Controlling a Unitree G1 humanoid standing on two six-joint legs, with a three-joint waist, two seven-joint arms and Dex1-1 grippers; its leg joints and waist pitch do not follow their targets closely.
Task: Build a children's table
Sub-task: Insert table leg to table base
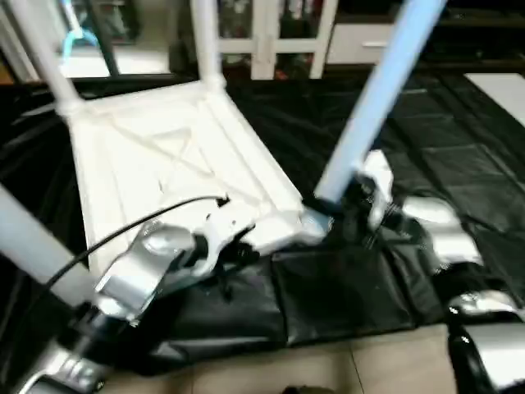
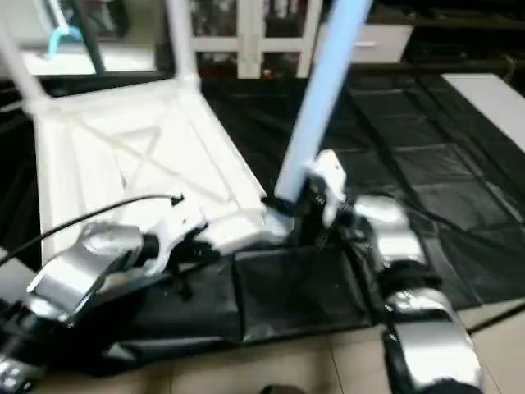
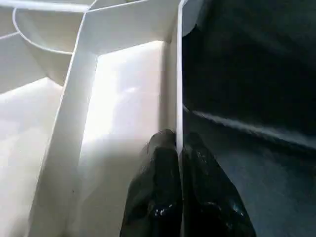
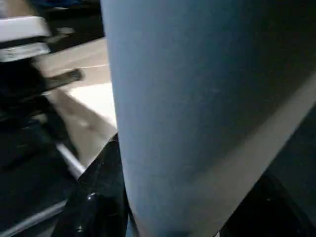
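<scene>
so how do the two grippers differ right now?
The left gripper pinches the tabletop's thin near rim, low and flat; the right gripper holds a leg near its base, at the near right corner socket. The left clamps a thin wall, the right wraps a thick tube. Both are shut on table parts.

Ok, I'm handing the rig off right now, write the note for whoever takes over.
Left pincer: shut on the near rim of the table top, which lies underside up on the black sheet.
Right pincer: shut on the near-right leg, low down by its corner socket.
Done: two far legs, far-left leg and far-right leg, stand in their sockets; near-left leg looks mounted too.
Left: whether the near-right leg is fully seated cannot be told; press it home, release, then turn the table upright.
</scene>
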